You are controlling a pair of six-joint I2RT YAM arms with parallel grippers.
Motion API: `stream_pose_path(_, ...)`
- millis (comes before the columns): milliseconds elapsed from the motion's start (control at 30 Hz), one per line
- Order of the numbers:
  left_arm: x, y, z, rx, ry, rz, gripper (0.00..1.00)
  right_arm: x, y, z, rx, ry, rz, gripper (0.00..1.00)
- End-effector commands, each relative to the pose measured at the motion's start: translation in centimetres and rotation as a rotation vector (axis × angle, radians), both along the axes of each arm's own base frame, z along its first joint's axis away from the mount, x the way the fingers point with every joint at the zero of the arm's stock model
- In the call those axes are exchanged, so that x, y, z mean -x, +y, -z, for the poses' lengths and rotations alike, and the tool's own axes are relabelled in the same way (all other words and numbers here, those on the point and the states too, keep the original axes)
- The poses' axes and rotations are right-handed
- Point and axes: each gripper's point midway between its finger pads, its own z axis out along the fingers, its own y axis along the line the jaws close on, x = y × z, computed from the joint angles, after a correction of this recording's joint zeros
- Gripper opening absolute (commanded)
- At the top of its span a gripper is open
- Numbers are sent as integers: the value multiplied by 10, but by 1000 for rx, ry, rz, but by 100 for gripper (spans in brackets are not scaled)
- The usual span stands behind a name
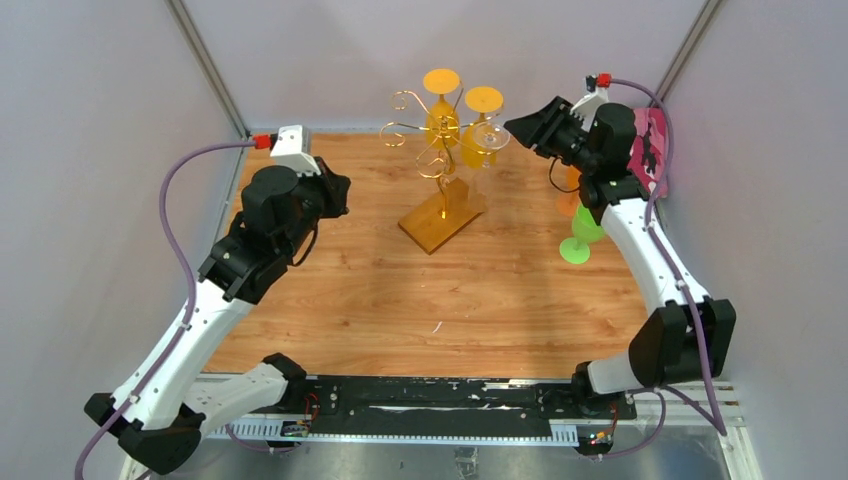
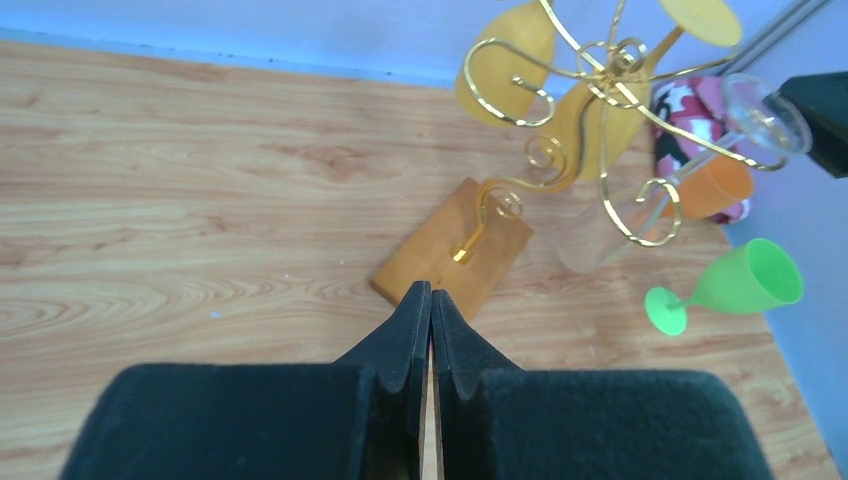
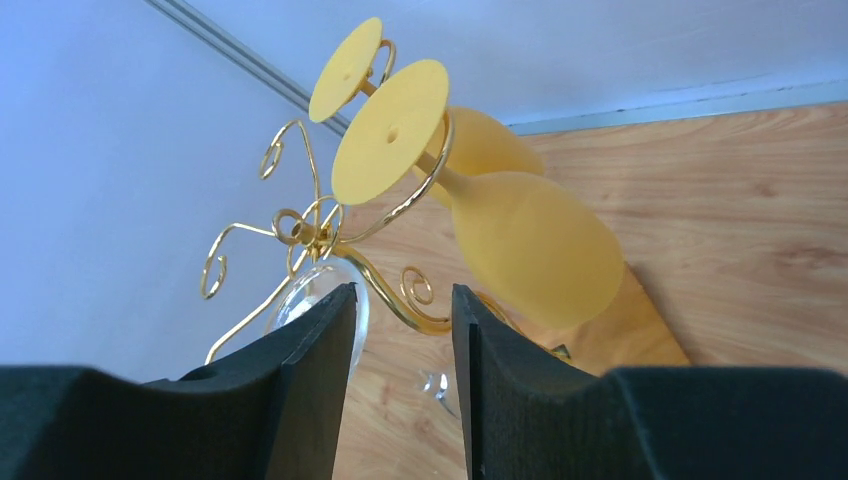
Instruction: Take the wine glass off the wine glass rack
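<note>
My right gripper (image 3: 402,300) stands about half open with nothing between its jaws. The clear wine glass (image 3: 312,292) hangs upside down on the wine glass rack (image 3: 300,232). Its round foot is just beyond the finger on the left of my wrist view, a little off the gap. Two yellow glasses (image 3: 530,260) hang ahead and above. I judge the clear one light, slippery and brittle, so I would pinch its thin stem gently. My left gripper (image 2: 430,300) is closed, empty, well back from the rack.

Ahead of me, gold wire wine glass rack (image 1: 440,222) mid-back on wooden table (image 1: 380,300), yellow goblets (image 1: 441,82) hung on it, green goblet (image 1: 583,232) to its right.
</note>
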Motion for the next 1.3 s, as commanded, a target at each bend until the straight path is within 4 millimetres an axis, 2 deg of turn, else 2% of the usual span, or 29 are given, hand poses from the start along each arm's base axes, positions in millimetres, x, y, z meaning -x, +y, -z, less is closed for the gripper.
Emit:
stream_pose_path(0, -7, 5, 20, -67, 41, -39, 7, -1, 5, -24, -179, -24, -108, 45)
stream_pose_path(233, -10, 3, 22, -74, 42, -39, 7, -3, -8, -27, -409, 18, -234, 43)
stream_pose_path(333, -12, 2, 23, -74, 46, -37, 7, -1, -5, -23, -455, 56, -302, 42)
stream_pose_path(467, -14, -4, 22, -61, 48, -18, 7, 1, -1, -12, -460, 88, -328, 41)
stream_pose_path(767, -20, -17, 27, -41, 67, 18, 6, 18, 10, -6, -431, 109, -377, 40)
stream_pose_path(933, -20, -19, 29, -40, 74, 24, 6, 17, 12, 1, -432, 135, -391, 38)
stream_pose_path(1067, -20, -18, 30, -42, 73, 21, 6, 17, 19, -1, -442, 136, -414, 31)
stream_pose_path(1267, -18, -17, 32, -44, 77, 20, 6, 18, 30, 1, -451, 155, -452, 32)
